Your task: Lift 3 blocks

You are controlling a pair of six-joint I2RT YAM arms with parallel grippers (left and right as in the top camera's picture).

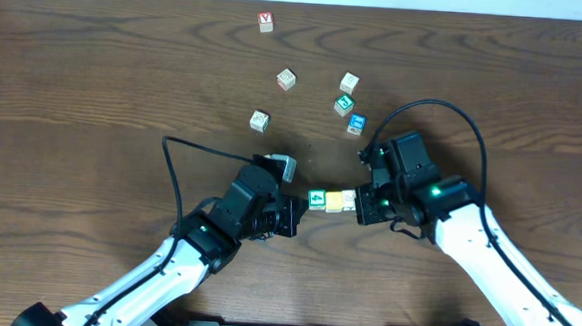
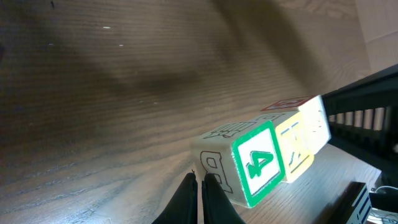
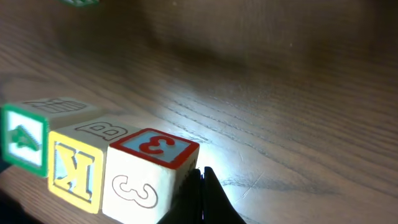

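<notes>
Your three blocks sit in one tight row near the middle of the dark wood-grain surface [image 1: 96,73], sandwiched between the two arms. Going from the left arm's side, you've got the green-faced wooden cube [image 1: 317,198], the yellow wooden cube [image 1: 336,200] touching it, and the pale wooden cube with red marks [image 1: 351,199] touching that.

Your left gripper [image 2: 199,190] has its fingers squeezed together with nothing between them. The tips are right up against the outer end of the green-faced cube. Your right gripper [image 3: 202,183] is the same deal: fingers together, tips against the free side of the red-marked cube, the one showing a 3.

Honestly can't tell whether the row is off the surface or resting on it.

Further back there's a loose bunch of other cubes, well apart from the row. There's a teal-green cube [image 1: 344,105] with a blue cube [image 1: 356,124] just beside it, and a red-topped cube [image 1: 266,21] near the far edge.
</notes>
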